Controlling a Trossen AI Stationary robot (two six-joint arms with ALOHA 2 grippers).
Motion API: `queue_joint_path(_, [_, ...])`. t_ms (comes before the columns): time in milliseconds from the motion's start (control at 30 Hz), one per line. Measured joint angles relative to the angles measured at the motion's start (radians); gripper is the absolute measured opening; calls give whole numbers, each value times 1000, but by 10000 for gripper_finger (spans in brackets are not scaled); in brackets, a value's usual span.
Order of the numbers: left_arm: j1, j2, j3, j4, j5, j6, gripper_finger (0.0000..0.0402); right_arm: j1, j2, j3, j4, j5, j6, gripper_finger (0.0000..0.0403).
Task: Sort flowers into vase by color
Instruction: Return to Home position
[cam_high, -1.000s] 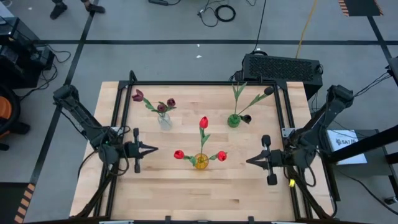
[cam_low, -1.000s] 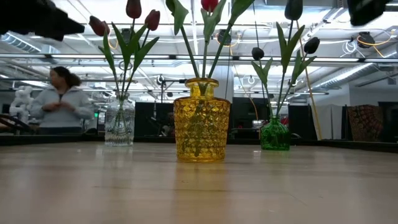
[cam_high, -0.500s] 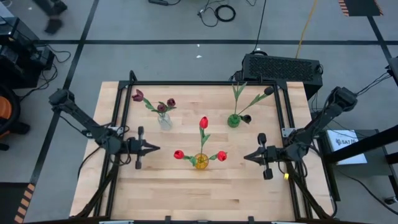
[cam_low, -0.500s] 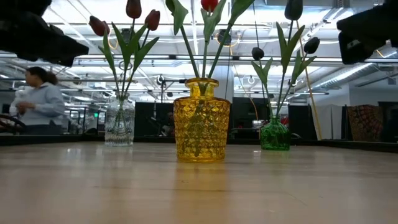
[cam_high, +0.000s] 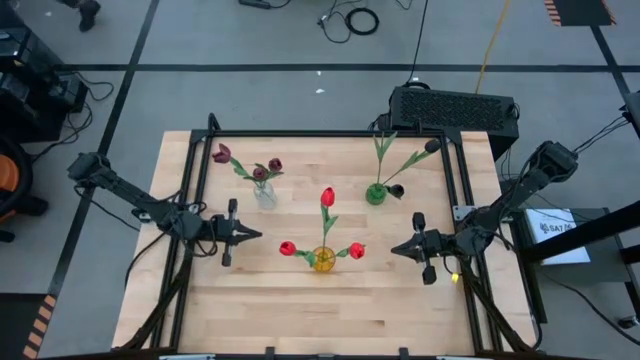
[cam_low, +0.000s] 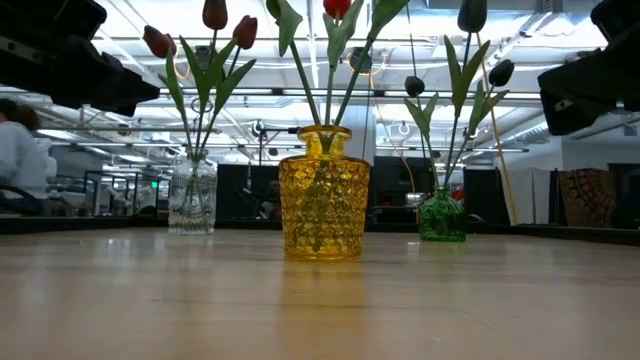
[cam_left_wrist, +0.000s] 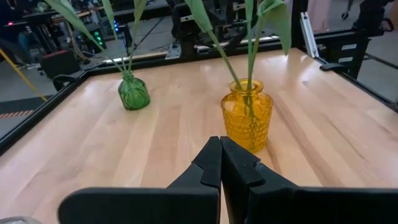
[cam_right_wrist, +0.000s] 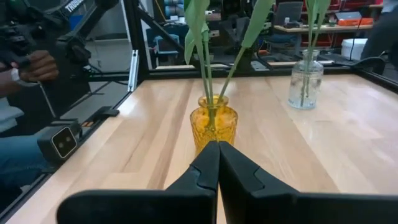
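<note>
The flowers (cam_high: 327, 197) all stand in vases on the table (cam_high: 300, 320), sorted by colour. Taking the high view as a clock face with 12 at the far edge, the red tulips (cam_high: 288, 248) fan out of the yellow vase (cam_high: 323, 261) just off centre toward 6, the maroon tulips (cam_high: 221, 153) sit in the clear vase (cam_high: 264, 194) toward 10, and the dark tulips (cam_high: 432, 146) in the green vase (cam_high: 375, 194) toward 1. Only this overhead view shows every head and both arms. The low view cuts off the top blooms but shows the yellow vase's faceted glass and a person (cam_low: 15, 160) at the room's edge. The wrist views show bare stems without heads, and they alone make the fingers plain. The left gripper (cam_left_wrist: 220, 163), at 9 and pointing at the yellow vase, has its fingers pressed together on nothing. The right gripper (cam_right_wrist: 217, 163), at 3 and facing the same vase, is likewise closed and empty. The right wrist view also catches a person's hand (cam_right_wrist: 31, 65) beyond the table. Compared with a second ago, both grippers sit slightly nearer the yellow vase, the left arm's elbow has swung farther out from the table, and the person in the low view has slid almost out of sight; flowers and vases have not shifted.
</note>
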Motion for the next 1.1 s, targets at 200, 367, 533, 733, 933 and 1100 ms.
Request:
queue_joint_path(200, [42, 0, 0, -54, 28, -8, 2, 0, 0, -62, 98, -13, 1, 0])
queue_joint_path(367, [44, 0, 0, -60, 29, -7, 2, 0, 0, -60, 90, -19, -7, 0])
queue_joint_path(533, [44, -10, 0, -96, 25, -20, 2, 0, 0, -59, 89, -19, -7, 0])
queue_joint_path(733, [44, -33, -67, -34, 26, -40, 2, 0, 0, -59, 89, -19, -2, 0])
queue_joint_path(933, [44, -75, -97, -41, 23, -59, 2, 1, 0, -59, 89, -18, -1, 0])
queue_joint_path(1100, [44, -126, -97, -69, 21, -62, 2, 1, 0, -59, 90, -18, 0, 0])
